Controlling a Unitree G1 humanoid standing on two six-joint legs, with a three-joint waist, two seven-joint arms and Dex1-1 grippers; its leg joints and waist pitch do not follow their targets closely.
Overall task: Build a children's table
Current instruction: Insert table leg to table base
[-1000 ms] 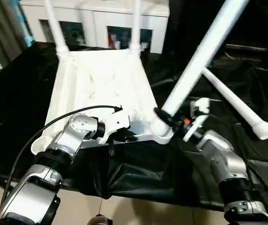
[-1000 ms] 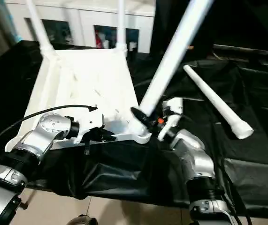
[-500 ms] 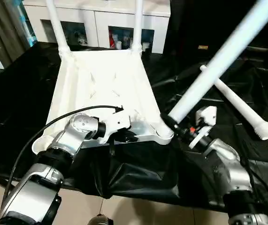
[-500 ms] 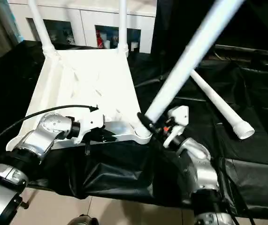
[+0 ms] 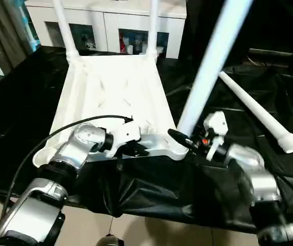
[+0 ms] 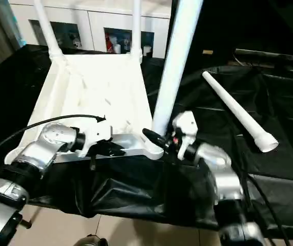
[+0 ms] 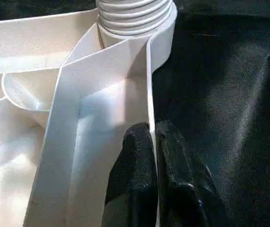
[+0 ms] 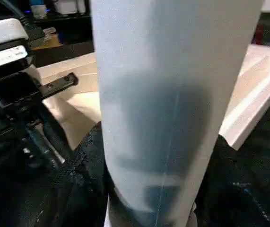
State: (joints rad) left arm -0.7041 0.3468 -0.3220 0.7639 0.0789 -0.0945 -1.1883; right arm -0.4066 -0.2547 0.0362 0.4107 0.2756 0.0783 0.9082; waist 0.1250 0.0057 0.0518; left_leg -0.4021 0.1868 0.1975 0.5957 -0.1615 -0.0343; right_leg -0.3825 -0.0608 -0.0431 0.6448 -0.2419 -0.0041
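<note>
The children's table (image 5: 110,92) lies upside down on the black-covered work table (image 5: 23,118), two legs standing at its far corners. At its near rim, about seven o'clock, the left gripper (image 7: 154,156) is pinched tight on the thin edge wall. At five o'clock the right gripper (image 5: 184,141) stands closed around a third leg (image 5: 208,66) — nearly upright at the corner socket. At three o'clock a loose leg (image 5: 256,110) lies flat.

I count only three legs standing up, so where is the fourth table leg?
The loose leg lies flat on the black-covered work table, on the robot's right, beyond the right gripper and apart from the upturned tabletop.
</note>
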